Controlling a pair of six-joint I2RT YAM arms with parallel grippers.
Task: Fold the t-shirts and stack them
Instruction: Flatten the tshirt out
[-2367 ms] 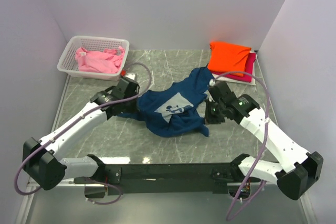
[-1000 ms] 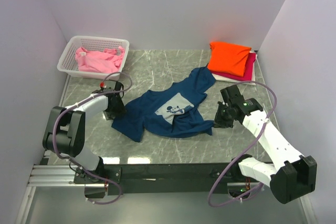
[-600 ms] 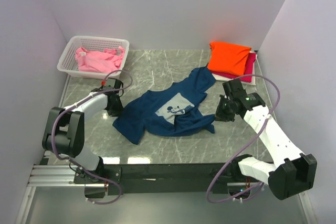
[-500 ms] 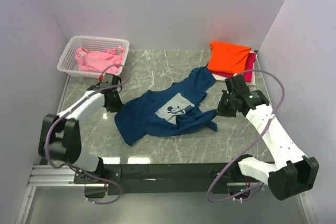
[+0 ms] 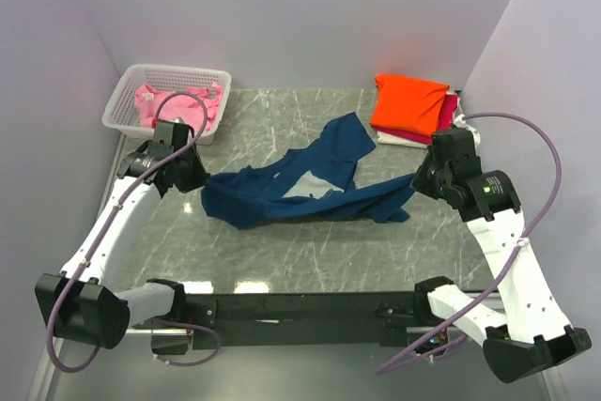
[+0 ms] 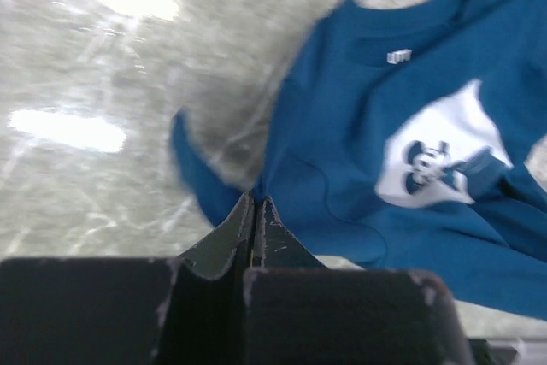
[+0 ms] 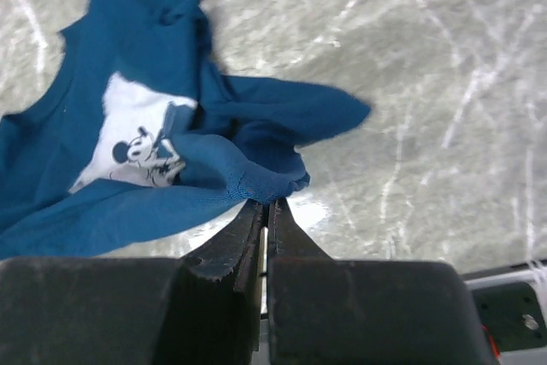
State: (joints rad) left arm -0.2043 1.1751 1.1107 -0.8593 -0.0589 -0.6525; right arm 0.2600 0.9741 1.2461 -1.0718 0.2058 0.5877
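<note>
The navy t-shirt (image 5: 300, 196) lies drawn out sideways across the table's middle, print upward. At its 9 o'clock end the left gripper (image 5: 194, 178) has its fingers pressed together on the cloth's edge; at 3 o'clock the right gripper (image 5: 420, 182) pinches the hem likewise. An orange t-shirt (image 5: 408, 103) tops a folded stack at 1 o'clock, and a pink t-shirt (image 5: 169, 100) fills the basket (image 5: 174, 70) at 11 o'clock.

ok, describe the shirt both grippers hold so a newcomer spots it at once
On the marble table, look mid-table, between the white lattice basket far left and the folded orange t-shirt far right. The navy t-shirt is stretched between the left gripper and right gripper. It is the only dark one, with a white cartoon-mouse print.
</note>
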